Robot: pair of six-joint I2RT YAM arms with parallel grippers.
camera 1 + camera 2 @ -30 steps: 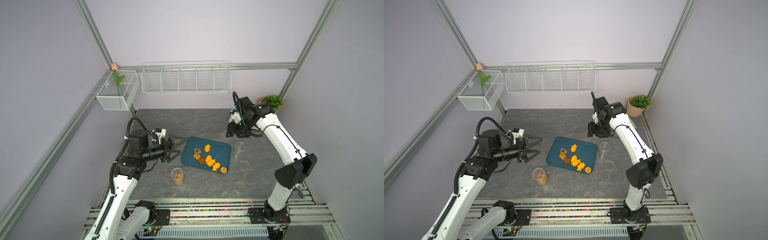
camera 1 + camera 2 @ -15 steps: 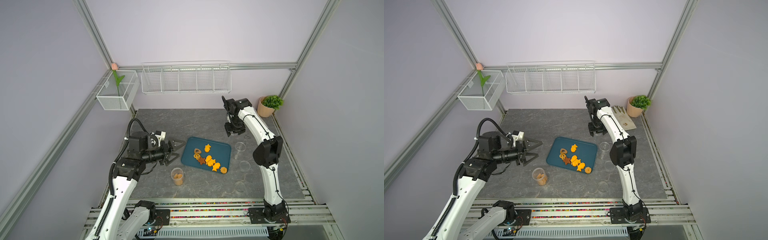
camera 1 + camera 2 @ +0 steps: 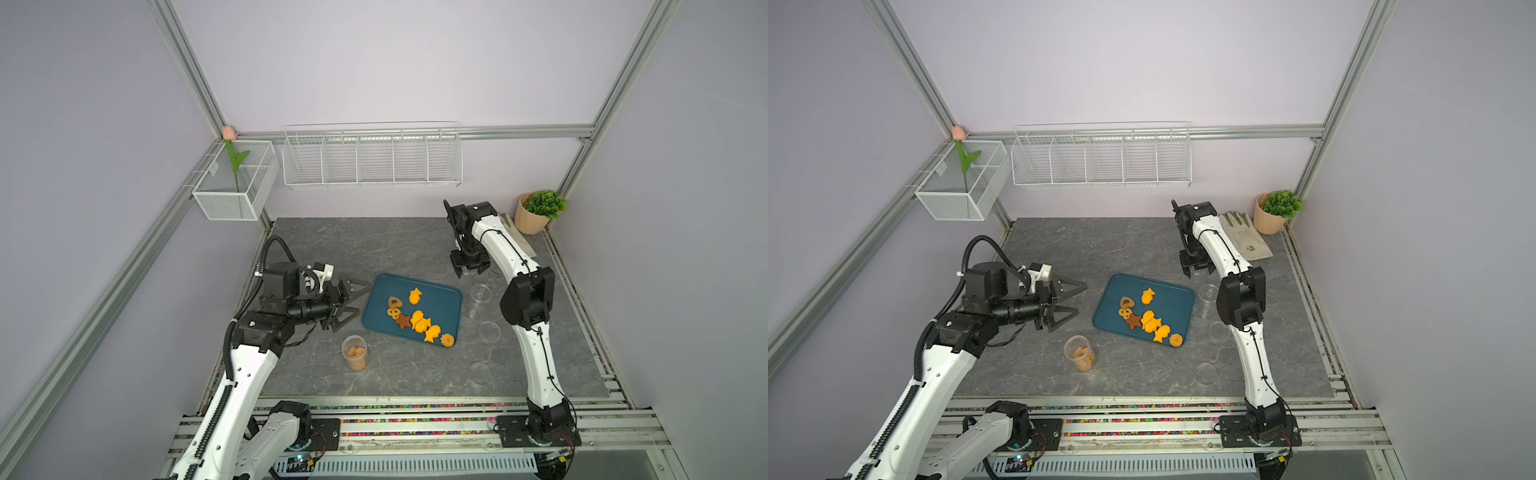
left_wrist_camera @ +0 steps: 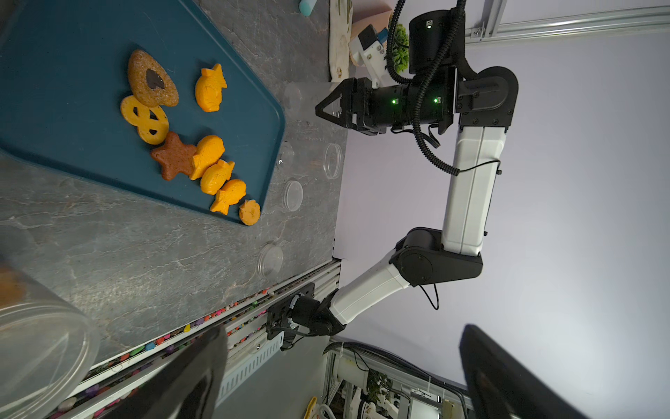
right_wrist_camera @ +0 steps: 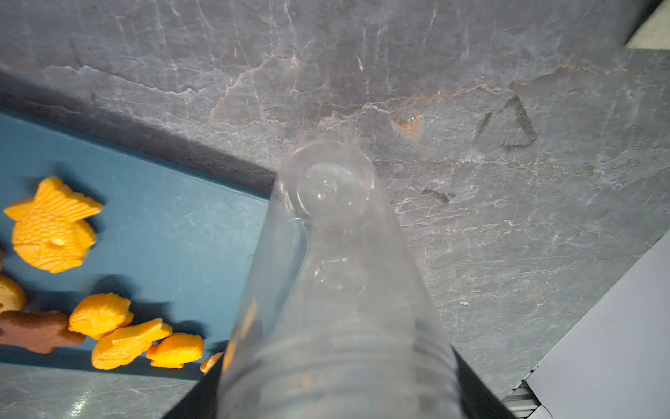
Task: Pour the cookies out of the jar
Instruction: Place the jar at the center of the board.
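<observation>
Jar (image 5: 337, 275) (clear, faint) in right tool (image 5: 326, 391)

The left arm (image 3: 249, 365) and right arm (image 3: 537, 361) share white link shells and black joints. A ribbed black hose (image 3: 275, 238) loops off the left; green lights (image 4: 394, 101) dot the right's black wrist.

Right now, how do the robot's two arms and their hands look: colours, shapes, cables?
Both arms have white shells on the links, black joints and a black ribbed hose near the wrist. The left arm also carries a black cable chain; the right arm shows small green lights. The left hand and right hand are black, with triangular open-frame fingers.
</observation>
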